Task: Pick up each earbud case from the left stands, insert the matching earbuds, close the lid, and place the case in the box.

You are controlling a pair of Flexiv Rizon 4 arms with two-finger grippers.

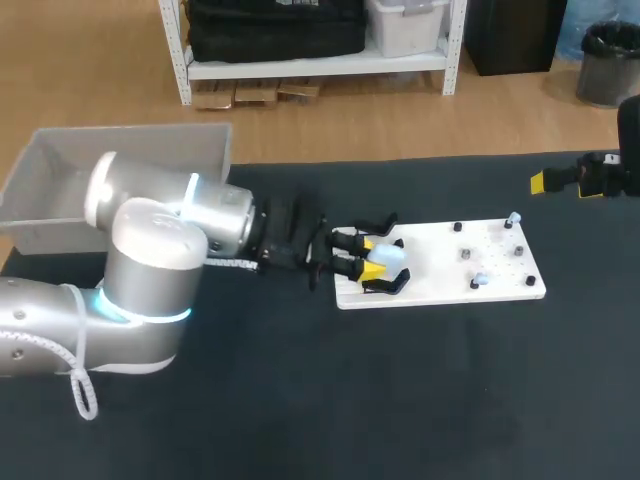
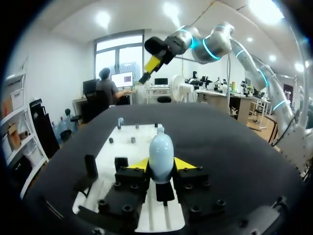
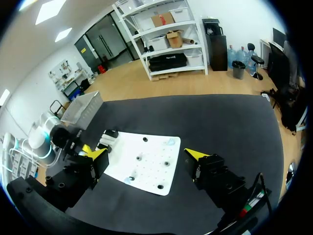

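On the table, from overhead: clamping the case with the left gripper at the board's left end, holding the right gripper well apart. From the left wrist: pinching it upright from both sides, contact unclear overhead. Likely mid-pickup; next, lifting clear for the earbuds. From the right wrist: showing its gripper spread wide, empty.

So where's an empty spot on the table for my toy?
The black table on the near side of the white board is bare, and so is the stretch beyond the board's right end. It's crowded at the board's left end, where the left gripper holds the earbud case.
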